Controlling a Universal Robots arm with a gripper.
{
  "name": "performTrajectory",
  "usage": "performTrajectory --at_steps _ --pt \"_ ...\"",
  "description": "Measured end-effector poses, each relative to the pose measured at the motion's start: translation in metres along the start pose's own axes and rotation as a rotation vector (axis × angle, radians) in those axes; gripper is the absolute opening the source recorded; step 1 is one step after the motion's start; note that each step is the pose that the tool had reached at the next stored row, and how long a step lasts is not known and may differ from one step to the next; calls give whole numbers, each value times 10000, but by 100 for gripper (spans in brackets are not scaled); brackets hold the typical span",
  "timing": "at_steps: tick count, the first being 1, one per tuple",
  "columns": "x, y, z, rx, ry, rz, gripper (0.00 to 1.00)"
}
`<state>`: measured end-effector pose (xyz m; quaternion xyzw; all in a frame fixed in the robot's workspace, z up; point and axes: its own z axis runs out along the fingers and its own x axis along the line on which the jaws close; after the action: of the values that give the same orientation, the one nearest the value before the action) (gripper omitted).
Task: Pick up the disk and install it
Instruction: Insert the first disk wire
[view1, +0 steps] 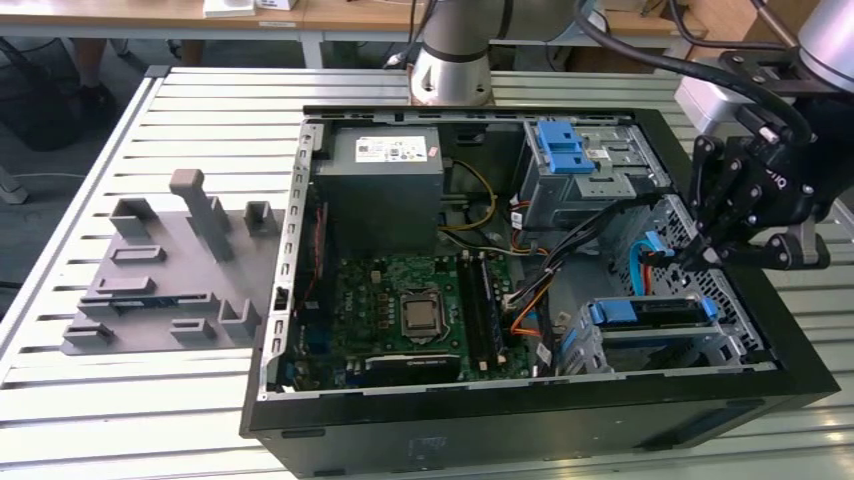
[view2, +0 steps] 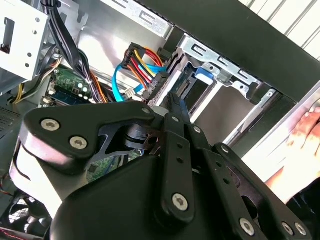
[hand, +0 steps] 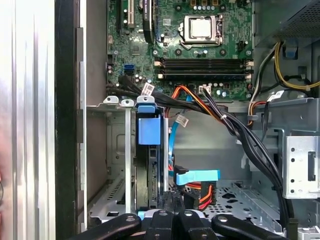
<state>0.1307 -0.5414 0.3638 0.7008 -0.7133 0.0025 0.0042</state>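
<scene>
One disk (hand: 149, 150) seated in drive cage (view1: 727, 345), pincer (view1: 705, 252) above, grip unclear

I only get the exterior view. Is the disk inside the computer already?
Observer: In the first wrist view, the disk stands on edge inside the metal drive cage, its blue tab toward the motherboard.
Operator: What's beside it?
Observer: A blue cable plug, with orange wires just past it.
Operator: Anybody around?
Observer: In the second wrist view, what looks like a person's hand lies outside the case.
</scene>
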Motion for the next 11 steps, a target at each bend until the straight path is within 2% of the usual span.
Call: performTrajectory --at_steps 11 --pt "-36 -11 -22 0 0 0 11"
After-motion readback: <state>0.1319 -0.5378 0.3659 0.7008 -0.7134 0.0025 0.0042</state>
